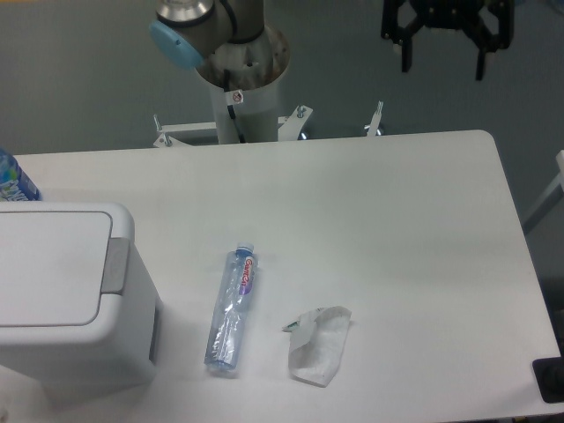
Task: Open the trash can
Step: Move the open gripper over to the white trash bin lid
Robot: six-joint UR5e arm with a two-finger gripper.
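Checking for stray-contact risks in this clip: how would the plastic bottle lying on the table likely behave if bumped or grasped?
The plastic bottle looks clear and empty, so probably light for its size. It lies on its side on the table, so a sideways nudge would likely roll it. Its walls appear slightly crumpled, suggesting they would give under a squeeze.
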